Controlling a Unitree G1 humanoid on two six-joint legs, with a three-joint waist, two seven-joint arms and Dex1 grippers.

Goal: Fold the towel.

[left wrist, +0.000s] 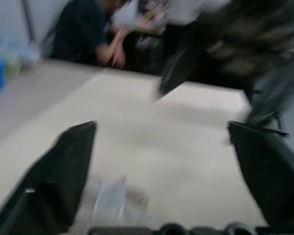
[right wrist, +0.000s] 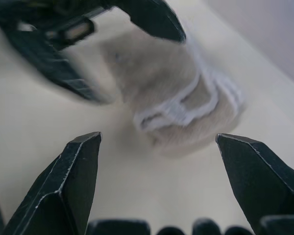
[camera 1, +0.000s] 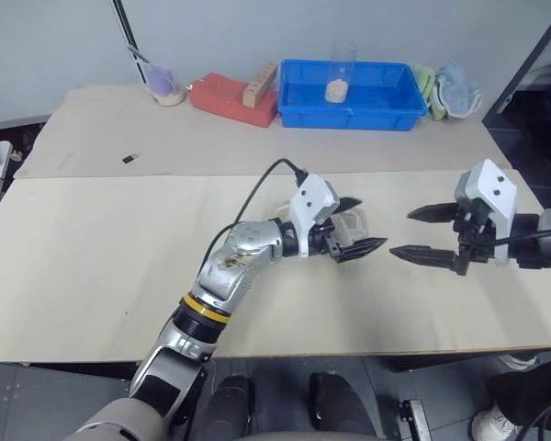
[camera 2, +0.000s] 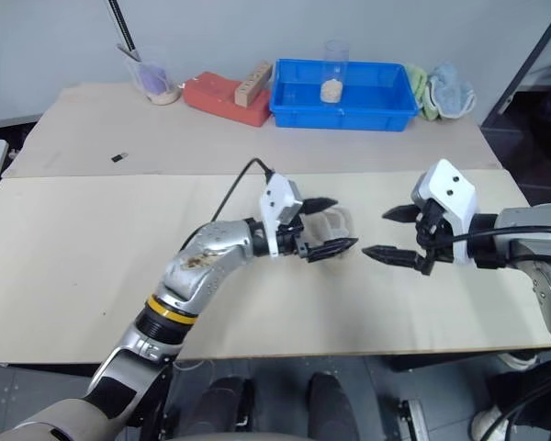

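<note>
No writing is legible. The left gripper (camera 2: 329, 225) is spread open over the folded towel (right wrist: 179, 105) at table (camera 1: 92, 276) centre. The right gripper (camera 2: 386, 233), open and empty, faces it from 3 o'clock. The right wrist view reveals the towel's white trim. A blue bin (camera 1: 349, 96) sits at 12 o'clock.

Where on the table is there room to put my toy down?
The near table is bare along its left side, beside the left arm. The middle is busy: the folded towel lies between the left hand and right hand. The far edge is crowded, with the blue bin among other things.
</note>
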